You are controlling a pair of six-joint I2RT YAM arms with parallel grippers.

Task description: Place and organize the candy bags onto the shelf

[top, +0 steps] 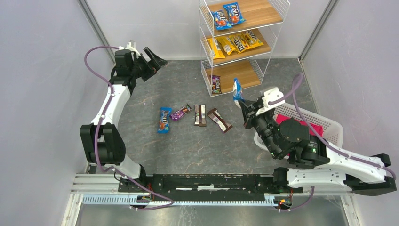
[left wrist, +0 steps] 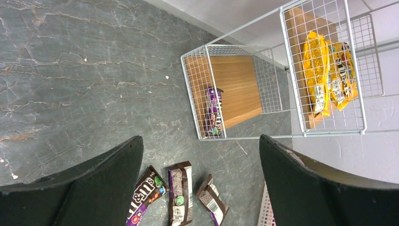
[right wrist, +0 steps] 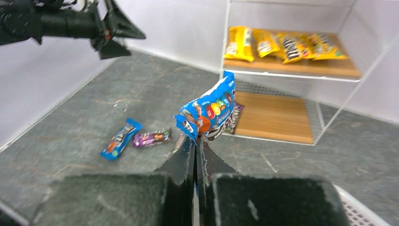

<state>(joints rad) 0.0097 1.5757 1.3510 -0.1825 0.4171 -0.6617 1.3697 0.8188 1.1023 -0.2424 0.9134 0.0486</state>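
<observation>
Right gripper point(right wrist: 196, 141) pinches glossy blue candy bag point(right wrist: 209, 112) upright; colourful print.

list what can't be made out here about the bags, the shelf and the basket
Basket contents: top view, the right arm covers most of it; only pink cloth shows.
Purple bag on the bottom tier: right wrist view, mostly behind the held blue bag.
Brown bags on the table: right wrist view, mostly hidden behind the right gripper.
Shelf top tier: top view, rear cut off by the upper edge.
</observation>
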